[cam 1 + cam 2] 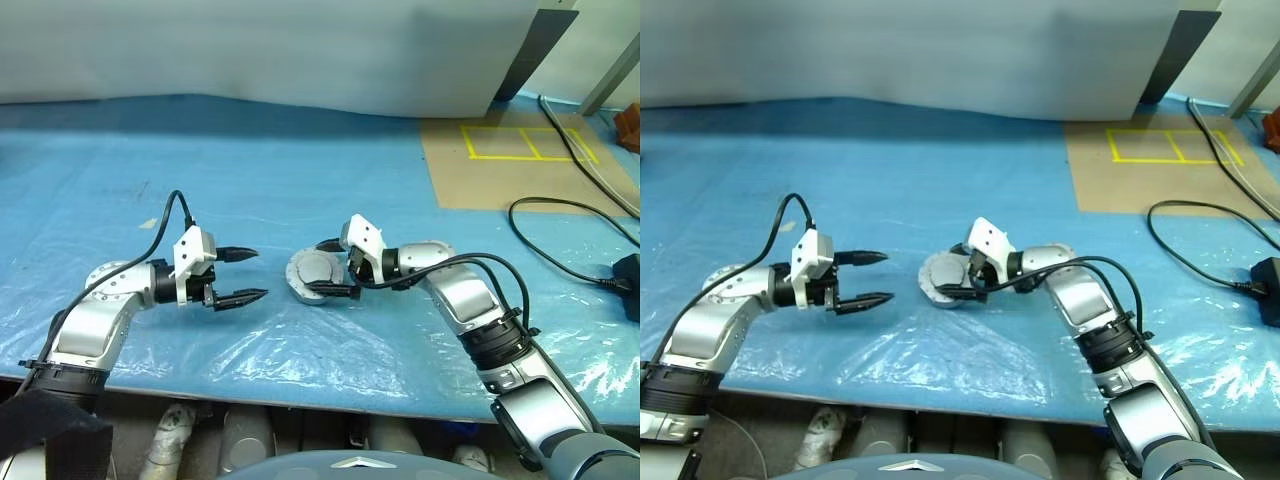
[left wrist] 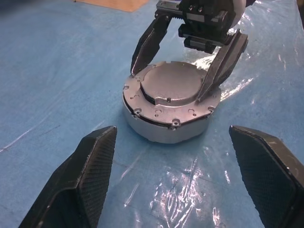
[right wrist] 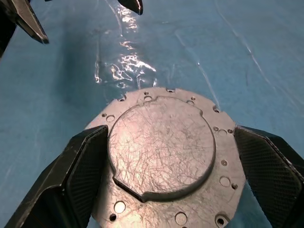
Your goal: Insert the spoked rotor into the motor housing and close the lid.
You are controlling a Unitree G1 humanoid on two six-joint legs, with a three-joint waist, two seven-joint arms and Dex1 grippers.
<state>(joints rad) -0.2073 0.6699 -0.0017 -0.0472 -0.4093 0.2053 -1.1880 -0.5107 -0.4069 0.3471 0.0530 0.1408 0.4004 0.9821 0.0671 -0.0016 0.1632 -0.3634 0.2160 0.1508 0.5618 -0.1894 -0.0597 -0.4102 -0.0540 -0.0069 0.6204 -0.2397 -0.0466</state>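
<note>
Motor housing (image 2: 168, 124): one, a round silver-grey puck lying flat on the blue plastic-covered table (image 1: 300, 160); it serves as the landmark here.
Lid (image 3: 161, 152): one, shut down flat on top of the housing, its plain scratched grey outside with the raised centre facing up; small screw holes ring its edge.
Spoked rotor: cannot be seen with the lid down.
Right gripper (image 1: 333, 268): one, reaching in over the housing from the robot's right, its two black fingers (image 2: 147, 42) spread apart, one to each side of the lid's raised centre, the tips at or just over the lid's rim; whether they touch the metal cannot be told.
Left gripper (image 1: 240, 275): one, near the housing on the robot's left, pointing toward it, its two fingers apart and holding nothing.
Cables: two black ones, well apart from the housing on the robot's right.
Yellow tape outline (image 1: 528, 142): one, on a brown sheet beyond the housing, far right.
</note>
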